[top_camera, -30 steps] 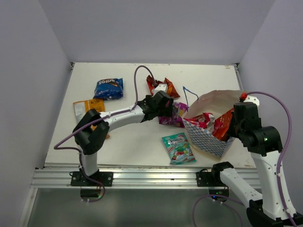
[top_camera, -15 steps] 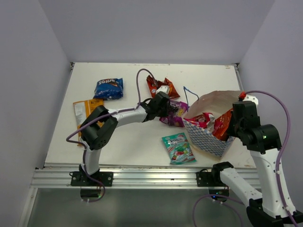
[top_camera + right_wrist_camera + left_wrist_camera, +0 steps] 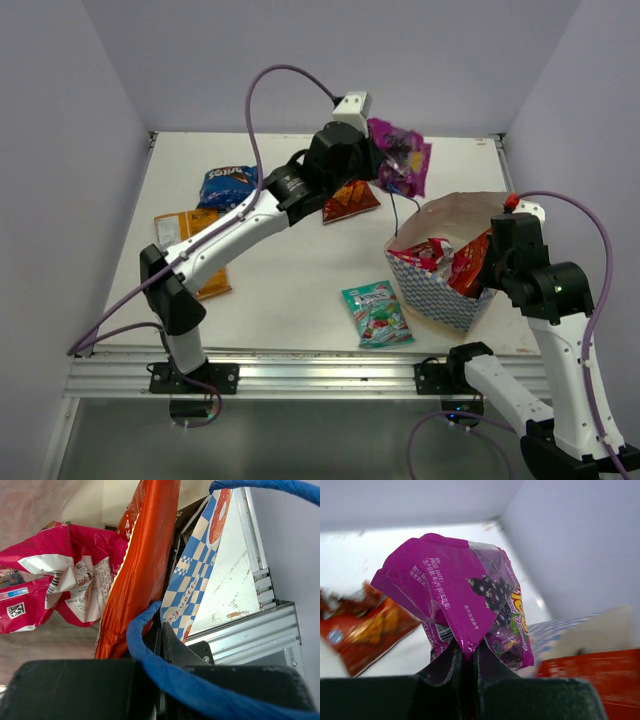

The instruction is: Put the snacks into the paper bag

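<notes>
My left gripper [image 3: 378, 158] is shut on the bottom edge of a purple snack packet [image 3: 404, 160], held high above the back of the table, left of the paper bag [image 3: 440, 298]. In the left wrist view the purple packet [image 3: 462, 592] stands straight up out of the closed left gripper [image 3: 467, 652]. The bag's mouth is open, with red and pink packets [image 3: 452, 262] inside. My right gripper [image 3: 490, 265] is shut on the bag's right wall. The right wrist view shows the right gripper [image 3: 164, 635] pinching the checkered wall [image 3: 205, 575], beside an orange-red packet [image 3: 145, 565], a pink packet [image 3: 60, 575] and the blue string handle [image 3: 145, 640].
On the table lie a blue packet [image 3: 228, 186], an orange packet [image 3: 183, 228] partly under the left arm, a red-brown packet [image 3: 348, 200] and a teal packet [image 3: 378, 313] by the front edge. Walls close in the table at the back and sides.
The left gripper shut on the purple packet beside the bag and lifted it up and towards the back. The right arm and bag have stayed put.
</notes>
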Robot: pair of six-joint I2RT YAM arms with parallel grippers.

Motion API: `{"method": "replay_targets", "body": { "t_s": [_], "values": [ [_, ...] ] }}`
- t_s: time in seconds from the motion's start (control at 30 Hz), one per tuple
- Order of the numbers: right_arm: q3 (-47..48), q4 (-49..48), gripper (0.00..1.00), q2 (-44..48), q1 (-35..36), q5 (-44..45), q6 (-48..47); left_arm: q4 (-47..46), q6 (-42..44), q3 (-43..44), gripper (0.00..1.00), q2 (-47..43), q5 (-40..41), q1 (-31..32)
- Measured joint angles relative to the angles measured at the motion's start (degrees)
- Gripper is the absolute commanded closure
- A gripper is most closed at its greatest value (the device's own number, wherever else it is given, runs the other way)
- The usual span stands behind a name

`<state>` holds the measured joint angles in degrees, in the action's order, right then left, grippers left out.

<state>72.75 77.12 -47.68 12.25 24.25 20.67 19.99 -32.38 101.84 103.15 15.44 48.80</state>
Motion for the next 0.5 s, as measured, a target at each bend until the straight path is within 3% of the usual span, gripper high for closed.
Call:
{"method": "replay_targets", "body": {
  "t_s": [0.1,0.2,0.37,0.5],
  "values": [
    [0.0,0.0,1.00,0.0,0.0,0.0,0.2,-2.4,0.5,9.5,1.00,-1.3,-1.6,3.7],
    [0.0,0.0,1.00,0.0,0.0,0.0,0.3,-5.2,0.4,13.2,1.00,-3.3,-4.2,8.1],
    [0.0,0.0,1.00,0.1,0.0,0.0,0.6,-8.3,-1.0,9.5,1.00,-5.3,-10.0,14.4],
    [0.0,1.1,1.00,0.2,-0.2,0.2,1.4,-7.6,-1.5,3.0,1.00,-4.2,-10.8,15.7]
  ]
}}
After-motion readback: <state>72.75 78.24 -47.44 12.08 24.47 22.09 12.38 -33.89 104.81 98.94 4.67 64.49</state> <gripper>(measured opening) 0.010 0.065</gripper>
